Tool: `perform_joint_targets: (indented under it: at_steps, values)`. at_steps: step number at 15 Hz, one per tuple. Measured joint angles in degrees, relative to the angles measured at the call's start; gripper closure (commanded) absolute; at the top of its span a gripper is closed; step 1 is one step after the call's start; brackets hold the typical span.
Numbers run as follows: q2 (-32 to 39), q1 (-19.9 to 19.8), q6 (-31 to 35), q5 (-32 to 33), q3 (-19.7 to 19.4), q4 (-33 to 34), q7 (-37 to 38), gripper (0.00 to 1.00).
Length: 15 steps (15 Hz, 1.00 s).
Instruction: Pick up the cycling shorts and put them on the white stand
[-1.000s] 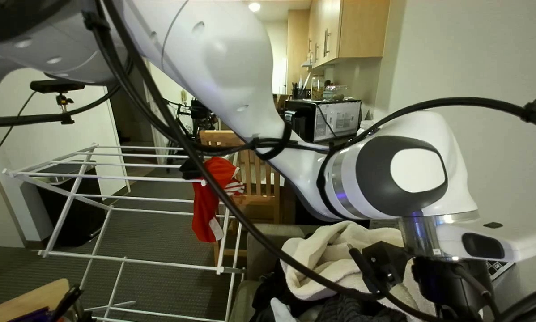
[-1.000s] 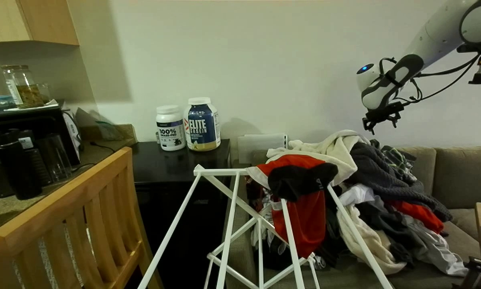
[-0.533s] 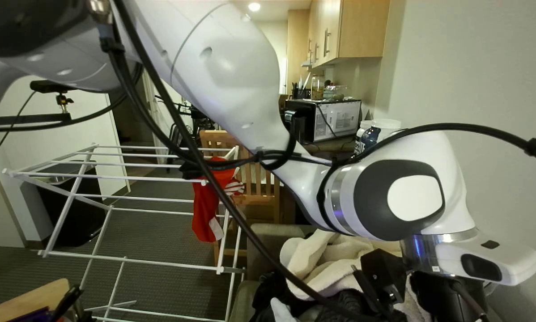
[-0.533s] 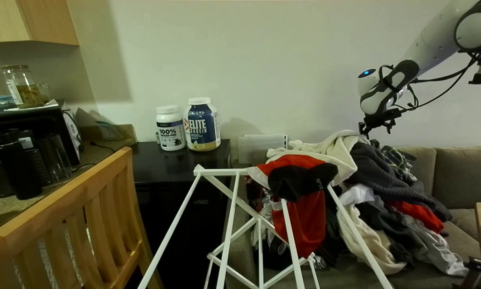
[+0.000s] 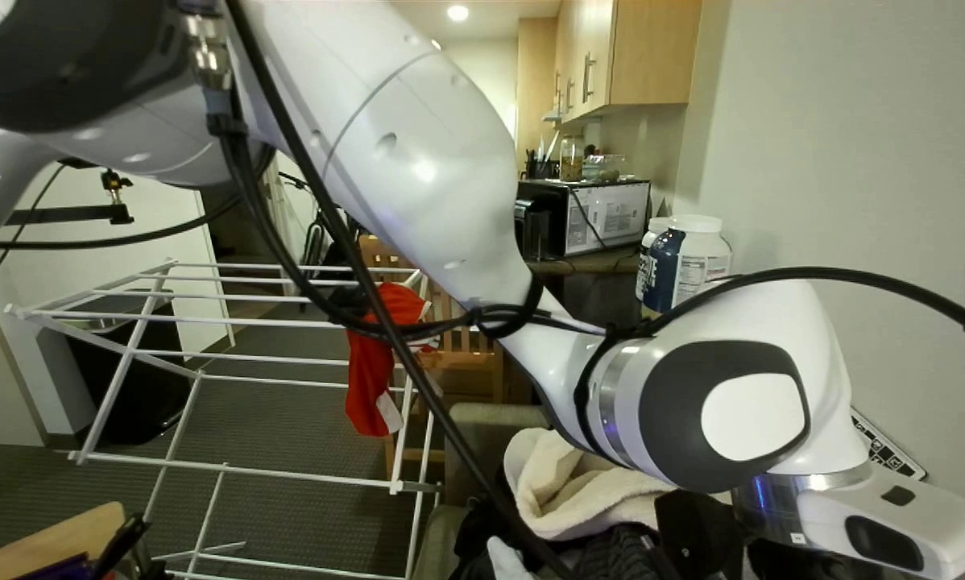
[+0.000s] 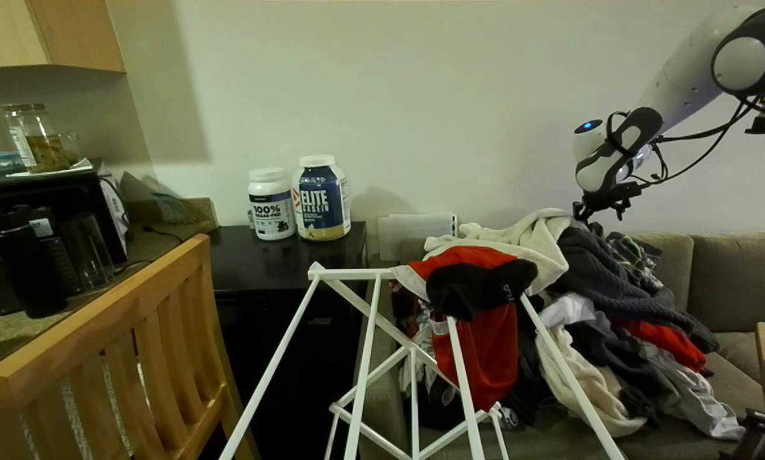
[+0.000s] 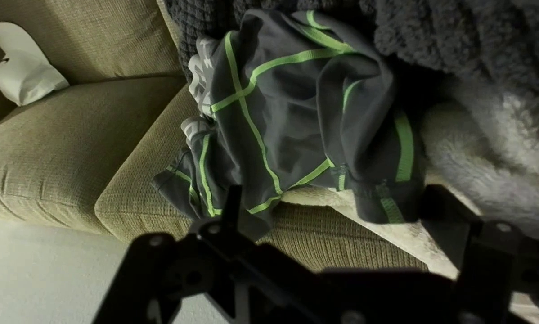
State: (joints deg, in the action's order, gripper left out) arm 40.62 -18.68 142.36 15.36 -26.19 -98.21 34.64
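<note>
The dark grey garment with green seams, apparently the cycling shorts (image 7: 292,121), lies on the clothes pile in the wrist view. A bit of it shows in an exterior view (image 6: 635,252). My gripper (image 7: 334,200) is open and empty, its fingers spread wide over the near edge of the shorts. Whether it touches them I cannot tell. It hangs just above the pile in an exterior view (image 6: 598,212). The white stand (image 5: 273,474) stands apart from the arm, and also shows in an exterior view (image 6: 350,274).
A red garment (image 5: 370,379) and a black item (image 6: 472,291) hang on the stand's end. A cream blanket (image 6: 516,239) and dark knit (image 7: 467,36) lie by the shorts on the couch (image 7: 62,148). A wooden chair (image 6: 114,377) and tubs (image 6: 322,198) stand nearby.
The arm and gripper have come down toward the clothes pile. The stand and the clothes have not visibly moved.
</note>
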Motion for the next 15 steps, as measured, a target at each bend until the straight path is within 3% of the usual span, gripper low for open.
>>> perform_joint_targets:
  at_steps: [15]
  values:
    - [1.0,-0.5,-0.1,-0.3,-4.7,0.8,0.0,0.0]
